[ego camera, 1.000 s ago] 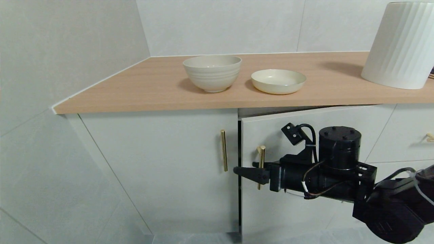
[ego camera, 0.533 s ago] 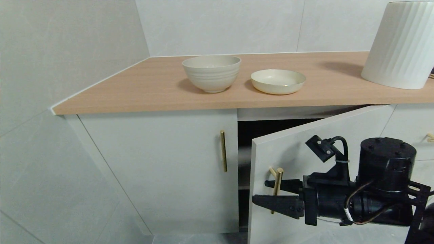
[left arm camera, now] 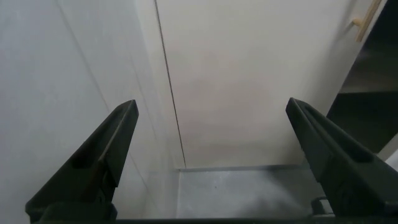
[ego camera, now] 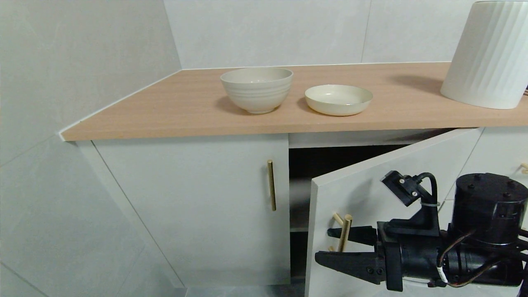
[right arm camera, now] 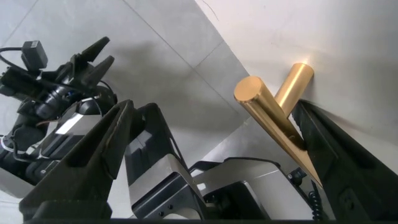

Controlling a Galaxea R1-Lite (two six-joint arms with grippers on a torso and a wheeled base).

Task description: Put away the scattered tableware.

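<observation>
Tableware here means a ribbed cream bowl (ego camera: 256,88) and a shallow cream dish (ego camera: 338,99). They sit side by side, near but not touching, on the wooden countertop (ego camera: 165,115), and nothing has hold of either. Below them the right-hand cabinet door (ego camera: 371,181) stands swung partway out, with the dark inside and a shelf (ego camera: 299,206) showing in the gap. The right gripper (ego camera: 326,245) has its fingers spread either side of that door's brass handle (ego camera: 344,233), hooked round it rather than squeezing it. The left gripper (left arm camera: 210,106) faces the cabinet front down near the floor, fingers wide apart and empty. To me this looks like the cupboard-opening step, with the putting away not yet begun. Next the door likely needs drawing wider along its hinge arc. Then the handle has to be slipped free before an arm goes up for the bowl.
</observation>
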